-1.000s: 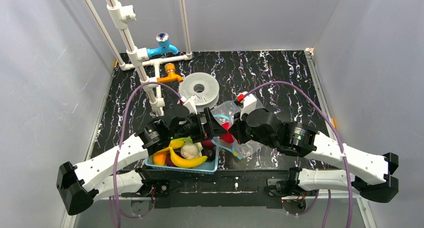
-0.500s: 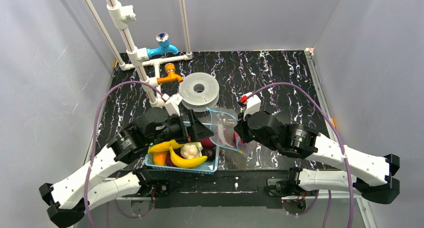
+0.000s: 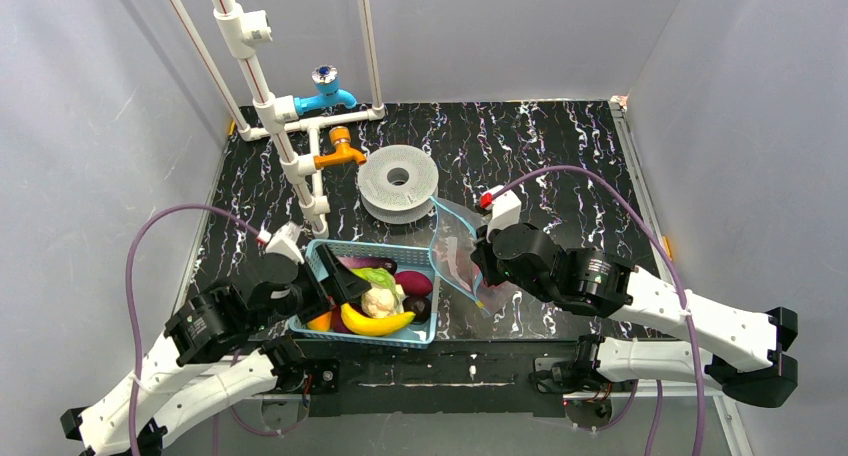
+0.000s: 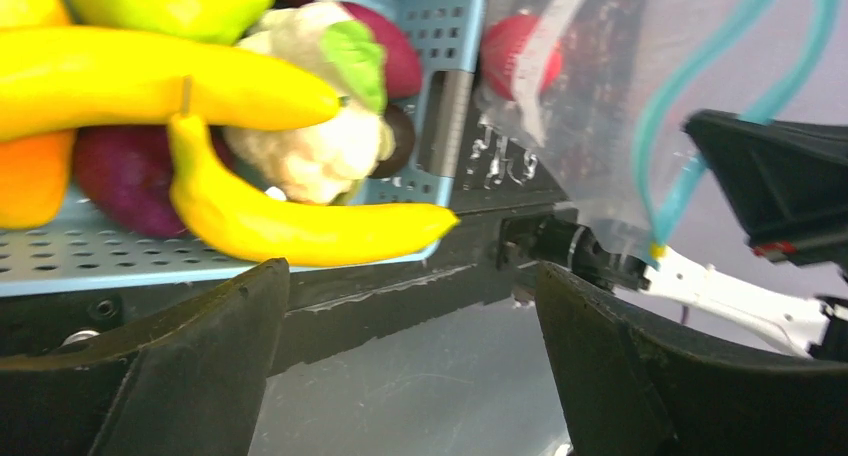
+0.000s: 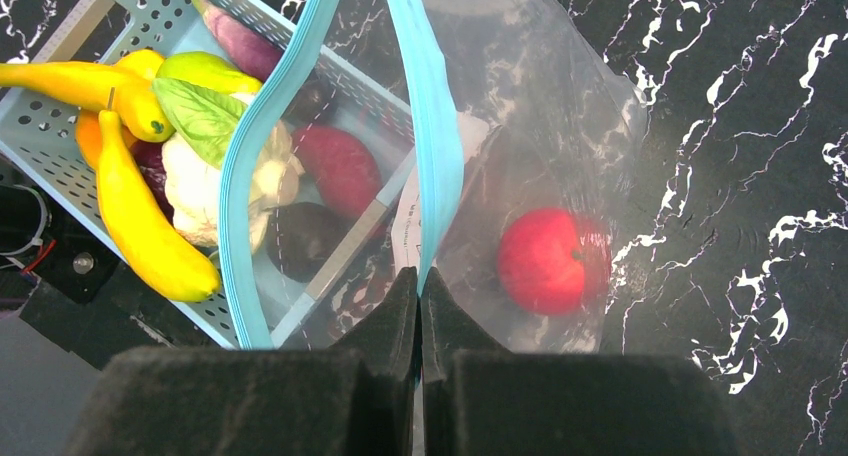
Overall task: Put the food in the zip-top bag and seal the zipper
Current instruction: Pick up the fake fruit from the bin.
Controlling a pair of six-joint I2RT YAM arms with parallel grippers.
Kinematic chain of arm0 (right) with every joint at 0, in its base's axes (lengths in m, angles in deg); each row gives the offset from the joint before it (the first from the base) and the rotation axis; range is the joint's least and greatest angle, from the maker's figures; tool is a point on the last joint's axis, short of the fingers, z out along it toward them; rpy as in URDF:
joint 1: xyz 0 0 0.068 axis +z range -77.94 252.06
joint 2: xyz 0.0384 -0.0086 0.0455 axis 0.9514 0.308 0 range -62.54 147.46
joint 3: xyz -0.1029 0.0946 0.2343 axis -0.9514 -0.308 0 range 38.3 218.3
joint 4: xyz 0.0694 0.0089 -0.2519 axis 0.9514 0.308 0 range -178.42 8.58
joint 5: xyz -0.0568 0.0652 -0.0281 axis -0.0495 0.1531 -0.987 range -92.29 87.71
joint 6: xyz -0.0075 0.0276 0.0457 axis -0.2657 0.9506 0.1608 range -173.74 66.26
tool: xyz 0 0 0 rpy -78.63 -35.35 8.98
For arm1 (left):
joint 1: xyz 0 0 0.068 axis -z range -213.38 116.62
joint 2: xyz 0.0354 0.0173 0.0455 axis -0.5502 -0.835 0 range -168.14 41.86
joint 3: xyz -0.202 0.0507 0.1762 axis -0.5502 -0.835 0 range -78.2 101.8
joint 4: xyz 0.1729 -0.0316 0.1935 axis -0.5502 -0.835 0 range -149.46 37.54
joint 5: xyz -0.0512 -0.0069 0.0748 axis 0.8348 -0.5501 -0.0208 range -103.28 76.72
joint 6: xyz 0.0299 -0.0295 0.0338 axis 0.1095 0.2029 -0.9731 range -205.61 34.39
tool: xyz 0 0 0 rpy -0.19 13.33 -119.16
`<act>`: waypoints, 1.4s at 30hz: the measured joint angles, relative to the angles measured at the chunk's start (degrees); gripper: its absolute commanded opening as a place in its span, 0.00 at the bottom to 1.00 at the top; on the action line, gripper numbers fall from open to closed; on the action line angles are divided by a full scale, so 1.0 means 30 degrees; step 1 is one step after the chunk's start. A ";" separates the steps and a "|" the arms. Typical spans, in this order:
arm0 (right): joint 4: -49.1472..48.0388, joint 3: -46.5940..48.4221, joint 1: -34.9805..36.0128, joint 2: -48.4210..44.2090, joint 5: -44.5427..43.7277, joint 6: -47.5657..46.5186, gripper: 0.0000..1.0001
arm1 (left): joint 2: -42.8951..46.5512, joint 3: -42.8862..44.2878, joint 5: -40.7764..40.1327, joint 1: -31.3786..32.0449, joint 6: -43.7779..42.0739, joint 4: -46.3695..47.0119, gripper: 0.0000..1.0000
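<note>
"What's changed on the tabletop [image 3: 560, 146]?"

"The left arm [image 3: 215, 321] has swung back from the zip-top bag [image 3: 455, 256] to the blue basket's [image 3: 375, 246] near-left corner. Its left hand [image 4: 408, 271] is spread, and empty as far as I can see."

"And the bag?"

"It stands beside the basket. The right hand [image 5: 418, 286] is pressed together, pinching the zipper [image 5: 435, 126] so the mouth gapes. The red apple [image 5: 545, 261] lies inside. The bananas [image 3: 375, 324] and cauliflower [image 3: 378, 301] are waiting in the basket, so another pick looks due."

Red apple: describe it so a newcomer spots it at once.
On the black marbled tabletop, right of the light-blue slotted plastic basket, is a crinkly clear plastic zip-top bag. The glossy round red apple lies inside it; all other toy food sits in the basket.
</note>
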 measured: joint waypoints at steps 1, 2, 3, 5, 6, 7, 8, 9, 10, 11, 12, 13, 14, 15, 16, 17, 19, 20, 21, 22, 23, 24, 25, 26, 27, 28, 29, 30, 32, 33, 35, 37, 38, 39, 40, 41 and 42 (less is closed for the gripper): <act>-0.0007 0.0000 0.0000 0.0066 0.0000 -0.0044 0.01 | 0.0364 -0.0386 -0.0197 0.0000 0.0335 -0.0342 0.84; -0.0007 0.0000 0.0000 0.0138 0.0000 -0.0087 0.01 | 0.0648 -0.0831 -0.0415 0.0000 0.0736 -0.0787 0.83; -0.0015 0.0000 0.0000 0.0189 0.0007 -0.0117 0.01 | 0.0685 -0.1049 -0.0561 0.0000 0.1027 -0.1144 0.82; -0.0007 0.0000 0.0000 0.0386 0.0007 -0.0175 0.01 | 0.0423 -0.1326 -0.0889 0.0000 0.1617 -0.1829 0.79; -0.0015 0.0000 0.0000 0.0452 0.0007 -0.0197 0.01 | 0.0189 -0.1370 -0.0991 0.0000 0.1843 -0.2040 0.78; -0.0015 0.0000 0.0000 0.0517 0.0007 -0.0219 0.01 | -0.0175 -0.1435 -0.1071 0.0000 0.2055 -0.2215 0.76; -0.0015 0.0000 0.0000 0.0539 0.0007 -0.0233 0.01 | -0.0568 -0.1566 -0.1093 0.0000 0.2222 -0.2259 0.72; -0.0015 0.0000 -0.0007 0.0546 0.0007 -0.0233 0.01 | -0.0976 -0.1741 -0.1093 0.0000 0.2310 -0.2259 0.68; -0.0015 0.0000 0.0000 0.0546 0.0007 -0.0240 0.01 | -0.1428 -0.1974 -0.1100 0.0000 0.2382 -0.2222 0.65; -0.0015 0.0000 -0.0007 0.0546 0.0007 -0.0233 0.01 | -0.1872 -0.2208 -0.1115 0.0000 0.2382 -0.2200 0.63; -0.0007 0.0000 -0.0007 0.0546 0.0007 -0.0233 0.01 | -0.2295 -0.2433 -0.1151 0.0000 0.2353 -0.2171 0.60; -0.0015 0.0000 -0.0007 0.0546 0.0007 -0.0233 0.01 | -0.2616 -0.2586 -0.1231 0.0000 0.2346 -0.2142 0.58; -0.0007 0.0000 -0.0007 0.0546 0.0007 -0.0233 0.01 | -0.2871 -0.2688 -0.1377 0.0000 0.2331 -0.2127 0.57; -0.0007 0.0000 -0.0007 0.0546 0.0007 -0.0233 0.01 | -0.3104 -0.2820 -0.1588 0.0000 0.2310 -0.2011 0.56; -0.0015 0.0000 -0.0007 0.0546 0.0007 -0.0233 0.01 | -0.3155 -0.2878 -0.1683 0.0000 0.2324 -0.1960 0.56; -0.0007 0.0000 -0.0007 0.0546 0.0007 -0.0233 0.01 | -0.3140 -0.2987 -0.1887 0.0000 0.2317 -0.1858 0.56; -0.0007 0.0000 -0.0007 0.0539 0.0007 -0.0248 0.01 | -0.2951 -0.3337 -0.2135 0.0000 0.2375 -0.1530 0.56; -0.0015 0.0000 -0.0007 0.0539 0.0007 -0.0255 0.01 | -0.2856 -0.3483 -0.2215 0.0000 0.2397 -0.1399 0.56; -0.0015 0.0000 -0.0007 0.0539 0.0007 -0.0262 0.01 | -0.2769 -0.3723 -0.2317 0.0000 0.2477 -0.1224 0.56; -0.0015 0.0000 -0.0007 0.0539 0.0007 -0.0284 0.01 | -0.2754 -0.3898 -0.2368 0.0000 0.2521 -0.1122 0.57; -0.0015 0.0000 -0.0007 0.0539 0.0007 -0.0299 0.01 | -0.2783 -0.4080 -0.2412 0.0000 0.2579 -0.0984 0.58; -0.0015 0.0000 -0.0007 0.0539 0.0007 -0.0299 0.01 | -0.2849 -0.4204 -0.2448 0.0000 0.2659 -0.0933 0.58; -0.0015 0.0000 -0.0007 0.0539 0.0000 -0.0306 0.01 | -0.2936 -0.4284 -0.2506 0.0000 0.2696 -0.0933 0.58; -0.0015 0.0000 -0.0007 0.0539 0.0007 -0.0306 0.01 | -0.3045 -0.4350 -0.2586 0.0000 0.2761 -0.0933 0.58; -0.0015 0.0000 -0.0007 0.0539 0.0007 -0.0313 0.01 | -0.3169 -0.4393 -0.2681 0.0000 0.2827 -0.0947 0.58; -0.0015 0.0000 -0.0015 0.0539 0.0007 -0.0321 0.01 | -0.3286 -0.4437 -0.2776 0.0000 0.2878 -0.0925 0.57; -0.0015 0.0000 -0.0022 0.0539 0.0015 -0.0321 0.01 | -0.3432 -0.4488 -0.2885 0.0000 0.2943 -0.0896 0.56; -0.0015 0.0000 -0.0022 0.0539 0.0015 -0.0328 0.01 | -0.3526 -0.4561 -0.2929 0.0000 0.2973 -0.0809 0.56; -0.0015 0.0000 -0.0022 0.0539 0.0022 -0.0328 0.01 | -0.3621 -0.4845 -0.2965 0.0000 0.3024 -0.0510 0.55; -0.0015 0.0000 -0.0022 0.0539 0.0036 -0.0335 0.01 | -0.3665 -0.5005 -0.2958 0.0000 0.3031 -0.0357 0.55; -0.0015 0.0000 -0.0022 0.0539 0.0066 -0.0364 0.01 | -0.3767 -0.5377 -0.2951 0.0000 0.3147 0.0022 0.45; -0.0015 0.0000 -0.0022 0.0539 0.0066 -0.0364 0.01 | -0.3774 -0.5391 -0.2951 0.0000 0.3264 0.0182 0.37; -0.0015 0.0000 -0.0022 0.0525 0.0066 -0.0364 0.01 | -0.3767 -0.5391 -0.2980 0.0000 0.3242 0.0197 0.35; -0.0022 0.0000 -0.0022 0.0503 0.0066 -0.0364 0.01 | -0.3723 -0.5391 -0.3009 0.0000 0.3249 0.0182 0.34; -0.0022 0.0000 -0.0022 0.0481 0.0066 -0.0364 0.01 | -0.3665 -0.5384 -0.3016 0.0000 0.3271 0.0168 0.33; -0.0029 -0.0022 -0.0022 0.0444 0.0073 -0.0357 0.01 | -0.3592 -0.5370 -0.3038 0.0000 0.3257 0.0146 0.32; -0.0087 -0.0080 -0.0022 0.0401 0.0073 -0.0357 0.01 | -0.3490 -0.5319 -0.3067 0.0000 0.3228 0.0095 0.32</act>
